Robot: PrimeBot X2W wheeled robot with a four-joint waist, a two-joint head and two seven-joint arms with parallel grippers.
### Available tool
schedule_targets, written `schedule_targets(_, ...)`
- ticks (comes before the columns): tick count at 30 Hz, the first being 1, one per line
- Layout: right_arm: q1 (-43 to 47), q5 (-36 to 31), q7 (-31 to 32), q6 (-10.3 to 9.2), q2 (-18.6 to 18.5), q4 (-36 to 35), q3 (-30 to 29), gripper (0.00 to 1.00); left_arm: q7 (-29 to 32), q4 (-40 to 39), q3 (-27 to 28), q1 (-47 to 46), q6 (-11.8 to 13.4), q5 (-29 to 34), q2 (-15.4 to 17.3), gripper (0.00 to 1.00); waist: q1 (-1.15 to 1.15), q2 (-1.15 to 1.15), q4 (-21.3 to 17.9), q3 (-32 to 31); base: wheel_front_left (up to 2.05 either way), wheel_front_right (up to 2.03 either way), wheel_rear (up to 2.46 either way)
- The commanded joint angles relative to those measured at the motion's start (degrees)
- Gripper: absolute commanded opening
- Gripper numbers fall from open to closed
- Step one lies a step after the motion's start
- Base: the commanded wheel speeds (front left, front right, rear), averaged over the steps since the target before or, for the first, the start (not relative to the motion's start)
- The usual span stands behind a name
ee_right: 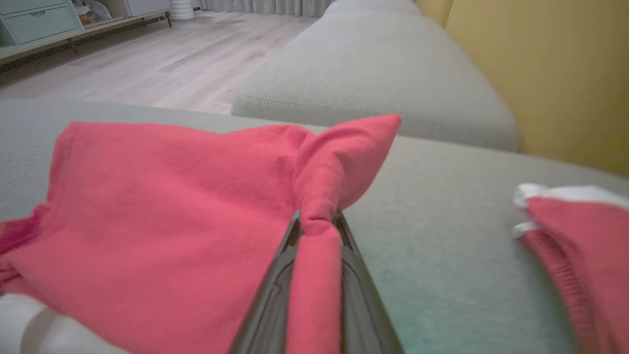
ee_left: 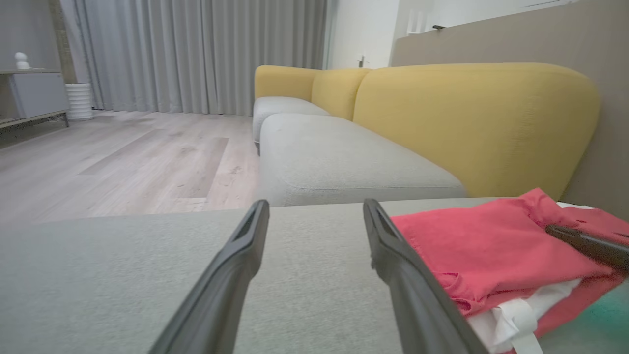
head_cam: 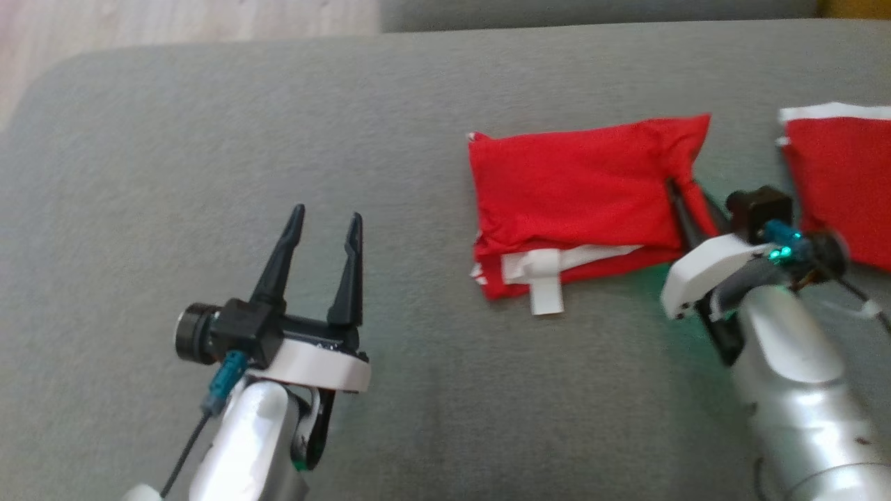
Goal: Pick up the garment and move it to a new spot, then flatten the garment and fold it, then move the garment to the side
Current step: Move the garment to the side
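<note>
the garment [head_cam: 578,195] is seen folded into a red packet on the grey cushion [head_cam: 209,139], right of centre in the head view, with a white tab [head_cam: 546,296] shown at its 6 o'clock edge. its long axis is laid from 9 to 3 o'clock. the 3 o'clock end is pinched by the right gripper [head_cam: 686,189]: in the right wrist view a gathered ridge of red cloth is clenched between the two fingers. only the edge is taken; most of the packet is laid flat on the cushion, at 9 to 10 o'clock from the jaws.

the left gripper [head_cam: 327,214] is poised clear of the cloth with its jaws spread and nothing between them; the garment is found at about 2 o'clock from it, well apart. the right arm is thus judged the nearer, and the one by which the side move is likely to be made. a second garment [head_cam: 842,188] is seen at 3 o'clock, near the held end, with bare cushion between the two.

folding is judged done, so the last step is taken to be in hand. since one end alone is gripped, a drag along the long axis is judged safer than a lift, by which the layers could be let fall open.
</note>
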Motion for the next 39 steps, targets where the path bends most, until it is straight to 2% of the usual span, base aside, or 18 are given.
schedule_targets(1,-2.1,-0.5,-0.1,-0.05,-2.0,-3.4,2.1,0.0,-0.5,-2.3,1.0,-0.4,0.4,-0.2,0.2,1.0,0.0,0.0,-2.9,-1.4,0.0,0.0,0.0)
schedule_targets(6,-2.9,0.5,3.0,-0.05,-8.9,-9.0,4.6,0.0,-0.5,-2.8,0.0,-0.6,0.7,0.1,0.2,1.0,0.0,0.0,-6.0,-0.8,0.0,0.0,0.0)
schedule_targets(7,-3.1,0.9,3.8,-0.05,-10.4,-10.0,4.9,0.0,-0.5,-2.7,0.0,-0.7,0.7,0.2,0.2,1.0,0.0,0.0,-6.3,-0.5,0.0,0.0,0.0)
schedule_targets(8,-3.1,0.9,3.8,-0.05,-10.4,-10.0,4.9,0.0,-0.5,-2.7,0.0,-0.7,0.7,0.2,0.2,1.0,0.0,0.0,-6.3,-0.5,0.0,0.0,0.0)
schedule_targets(11,-3.4,2.1,6.0,-0.05,-15.0,-12.5,5.3,0.0,-0.5,-2.6,0.0,-1.1,0.6,0.5,0.2,1.0,0.0,0.0,-7.2,0.4,0.0,0.0,0.0)
schedule_targets(18,-4.1,3.3,9.7,-0.05,-22.8,-14.7,1.9,0.0,-0.5,-2.3,0.3,-2.0,-0.1,1.2,0.2,1.0,0.0,0.0,-7.2,2.8,0.0,0.0,0.0)
schedule_targets(23,-4.4,2.3,11.0,-0.05,-26.2,-12.8,-1.3,0.0,-0.5,-2.1,0.5,-2.6,-0.6,1.5,0.2,1.0,0.0,0.0,-6.5,4.2,0.0,0.0,0.0)
schedule_targets(31,-5.5,-1.4,11.1,-0.05,-28.6,-7.8,-7.1,0.0,-0.5,-2.1,1.2,-3.4,-1.1,2.2,0.2,1.0,0.0,0.0,-5.5,6.5,0.0,0.0,0.0)
schedule_targets(32,-5.7,-2.0,10.9,-0.05,-28.5,-7.4,-8.0,0.06,-0.5,-2.1,1.3,-3.4,-1.2,2.2,0.2,1.0,0.0,0.0,-5.4,6.6,0.0,0.0,0.0)
schedule_targets(33,-5.9,-2.6,10.4,-0.05,-28.2,-7.1,-9.0,1.0,-0.5,-2.0,1.5,-3.5,-1.2,2.3,0.2,1.0,0.0,0.0,-5.4,6.6,0.0,0.0,0.0)
schedule_targets(39,-6.5,-6.0,8.5,-0.05,-23.8,-8.6,-13.1,1.0,-0.5,-1.6,2.6,-3.5,-1.3,2.3,0.3,1.0,0.0,0.0,-5.8,5.0,0.0,0.0,0.0)
